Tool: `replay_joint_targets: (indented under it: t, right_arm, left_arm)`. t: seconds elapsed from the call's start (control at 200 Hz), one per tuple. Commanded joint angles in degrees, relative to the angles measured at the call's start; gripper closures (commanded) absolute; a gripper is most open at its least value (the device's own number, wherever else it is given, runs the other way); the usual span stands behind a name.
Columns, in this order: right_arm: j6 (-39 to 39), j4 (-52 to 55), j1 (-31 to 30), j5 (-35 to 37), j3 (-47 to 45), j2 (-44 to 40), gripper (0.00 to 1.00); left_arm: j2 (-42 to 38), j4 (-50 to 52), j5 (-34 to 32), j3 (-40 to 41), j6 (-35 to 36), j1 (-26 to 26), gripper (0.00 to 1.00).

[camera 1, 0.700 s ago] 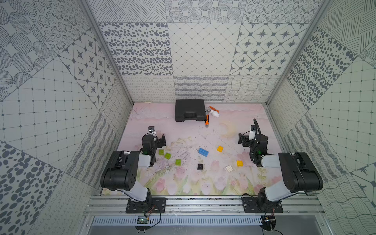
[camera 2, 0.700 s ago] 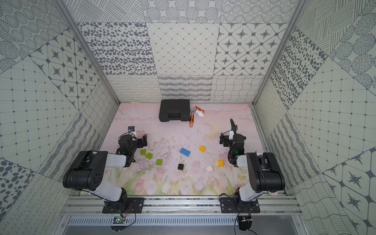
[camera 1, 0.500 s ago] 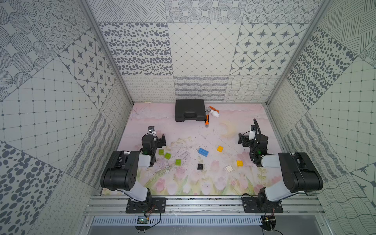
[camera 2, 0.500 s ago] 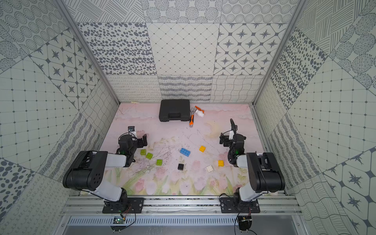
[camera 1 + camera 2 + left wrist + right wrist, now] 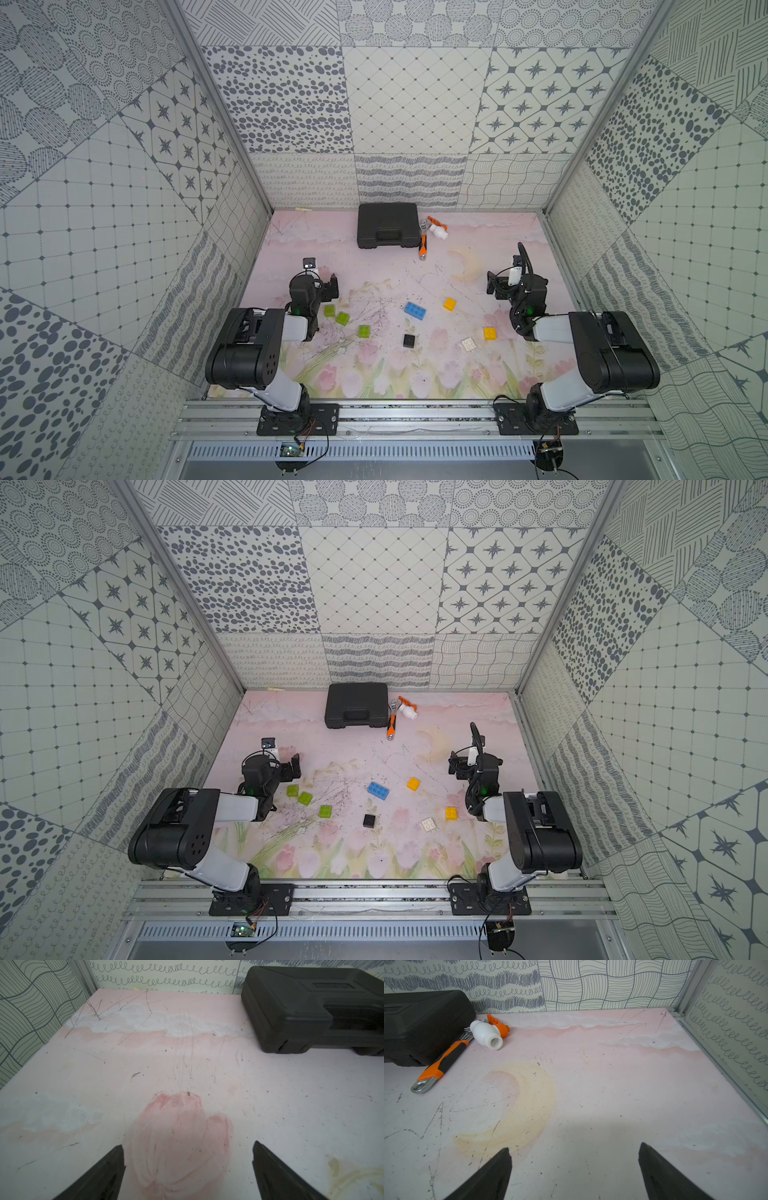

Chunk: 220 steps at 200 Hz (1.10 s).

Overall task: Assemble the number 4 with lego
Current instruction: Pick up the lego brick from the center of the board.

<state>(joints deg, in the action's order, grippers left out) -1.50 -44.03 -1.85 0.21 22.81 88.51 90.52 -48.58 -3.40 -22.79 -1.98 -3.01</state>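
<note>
Green lego [image 5: 342,318], 3 loose bricks

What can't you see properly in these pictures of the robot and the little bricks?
- Bricks: missing from both wrist views, which face the back wall instead.
- White brick: in both top views too small to count its studs.
- Black case: cut off by the left wrist picture's edge.
- Left end effector and right end effector: only the open fingertips show; the rest is cut off by the frame.
</note>
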Motion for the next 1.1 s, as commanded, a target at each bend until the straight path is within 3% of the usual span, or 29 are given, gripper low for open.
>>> replay_joint_targets:
  t: [0.0, 0.135, 0.18, 0.25, 0.315, 0.37, 0.425, 0.475, 0.535, 0.59, 0.67, 0.75, 0.791, 0.931, 1.016, 1.096]
  right_arm:
    - [0.18, -3.34, -0.05, -0.40, 1.05, 0.51, 0.01]
    - [0.22, -3.44, -0.06, -0.15, 1.00, 0.57, 0.01]
    - [-1.58, -3.56, -0.17, 4.39, 1.50, -0.83, 0.01]
    - [-4.61, 13.62, -0.43, 11.40, 6.31, -9.95, 0.01]
    - [-11.49, 30.13, -0.44, 14.84, 12.62, -19.47, 0.01]
    - [-18.91, 43.19, -0.44, 13.30, 17.32, -26.05, 0.01]
    - [-28.41, 48.93, -0.48, 9.26, 16.72, -31.61, 0.01]
    - [-40.66, 47.81, -0.12, 8.92, 11.09, -35.19, 0.01]
    - [-44.34, 48.23, 1.40, 1.78, 8.49, -35.99, 0.01]
    - [-43.88, 57.52, 0.51, 0.26, 12.63, -33.25, 0.01]
    - [-42.64, 74.10, -4.39, 5.82, 21.18, -27.16, 0.01]
    - [-44.22, 88.43, -10.16, 13.94, 28.35, -21.76, 0.01]
    - [-44.20, 93.48, -11.99, 14.19, 30.44, -19.82, 0.01]
    - [-41.14, 92.91, -16.91, 6.24, 25.82, -22.81, 0.01]
    - [-42.45, 95.70, -18.82, 7.94, 23.32, -25.95, 0.01]
    - [-42.04, 97.39, -19.16, 8.71, 21.62, -26.39, 0.08]
  left_arm:
    - [0.20, -1.85, 0.23, -0.53, 0.07, 0.09, 0.01]
    - [0.02, -1.64, -0.27, -0.73, -0.23, 0.62, 0.01]
    - [-2.80, 2.67, -3.11, -1.79, -1.30, 0.48, 0.01]
    - [-9.15, 17.78, -8.50, -7.60, -3.96, 0.49, 0.01]
    - [-13.65, 26.34, -19.65, -12.77, -6.80, -0.70, 0.01]
    - [-17.93, 35.13, -25.82, -17.03, -13.13, -0.95, 0.01]
    - [-22.32, 46.76, -28.97, -21.61, -22.32, -1.01, 0.05]
    - [-26.30, 52.44, -26.97, -22.63, -29.50, -1.21, 0.07]
    - [-29.95, 53.86, -21.00, -21.74, -32.26, -2.40, 0.10]
    - [-31.41, 56.90, -19.37, -21.81, -33.72, -5.36, 0.11]
    - [-30.80, 61.97, -17.62, -22.94, -33.62, -12.12, 0.09]
    - [-27.50, 65.94, -17.13, -24.37, -32.72, -21.87, 0.03]
    - [-25.35, 67.36, -16.93, -25.49, -31.92, -27.05, 0.03]
    - [-19.53, 68.37, -13.37, -27.49, -34.31, -38.73, 0.06]
    - [-17.27, 65.78, -11.10, -27.08, -36.94, -42.04, 0.07]
    - [-15.21, 64.61, -10.03, -27.14, -39.21, -43.81, 0.10]
